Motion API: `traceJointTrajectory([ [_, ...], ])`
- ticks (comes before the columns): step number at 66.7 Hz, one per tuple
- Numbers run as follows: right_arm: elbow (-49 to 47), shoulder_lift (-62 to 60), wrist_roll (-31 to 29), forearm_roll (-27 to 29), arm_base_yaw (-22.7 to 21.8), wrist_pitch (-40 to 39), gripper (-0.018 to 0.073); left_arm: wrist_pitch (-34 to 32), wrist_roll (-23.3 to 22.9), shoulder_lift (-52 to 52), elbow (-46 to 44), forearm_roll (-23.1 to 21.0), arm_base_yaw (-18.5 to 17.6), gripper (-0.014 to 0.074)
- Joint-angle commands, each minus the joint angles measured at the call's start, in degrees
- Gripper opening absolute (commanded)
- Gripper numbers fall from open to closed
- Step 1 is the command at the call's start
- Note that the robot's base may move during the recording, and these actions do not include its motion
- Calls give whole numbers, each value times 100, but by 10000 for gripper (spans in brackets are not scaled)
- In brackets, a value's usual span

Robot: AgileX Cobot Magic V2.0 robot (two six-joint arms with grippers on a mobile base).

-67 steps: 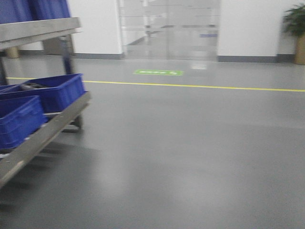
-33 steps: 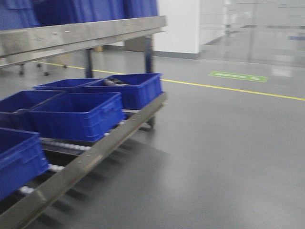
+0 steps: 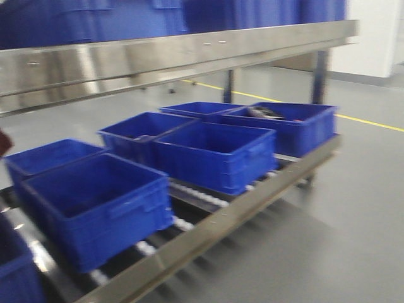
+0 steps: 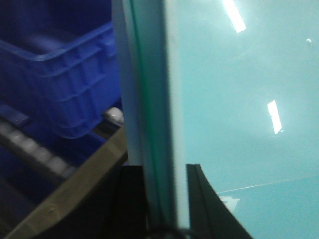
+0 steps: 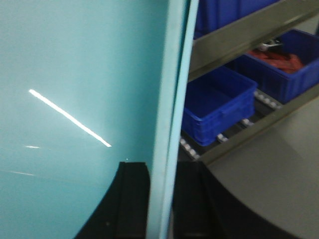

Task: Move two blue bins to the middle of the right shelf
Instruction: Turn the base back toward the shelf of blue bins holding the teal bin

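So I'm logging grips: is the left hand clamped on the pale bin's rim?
Yes. The left hand has a dark finger either side of the pale bin's rim.

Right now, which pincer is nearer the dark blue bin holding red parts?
Right. The right pincer, clamped on the pale cyan bin, has the red-parts bin ahead to its right; the left pincer grips the opposite rim, that bin out of its view.

Dark blue bins [image 3: 218, 154] sit in rows on a steel roller shelf [image 3: 252, 196]; the farthest seemingly holds items.
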Motion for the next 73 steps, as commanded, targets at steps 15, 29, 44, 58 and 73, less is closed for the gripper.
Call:
traceJointTrajectory([
  [15,-77,-77,-100,62,-1,-457,-165,-608,56,-113,-114,-53,3,-111],
  [29,-77,-77,-100,62,-1,-457,-165,-608,56,-113,-114,-53,3,-111],
  [44,-77,-77,-100,62,-1,-457,-165,-608,56,-113,-114,-53,3,-111],
  [58,-77,-77,-100,62,-1,-457,-165,-608,56,-113,-114,-53,3,-111],
  [73,-77,-77,-100,62,-1,-457,-165,-608,56,-113,-114,-41,3,-111],
])
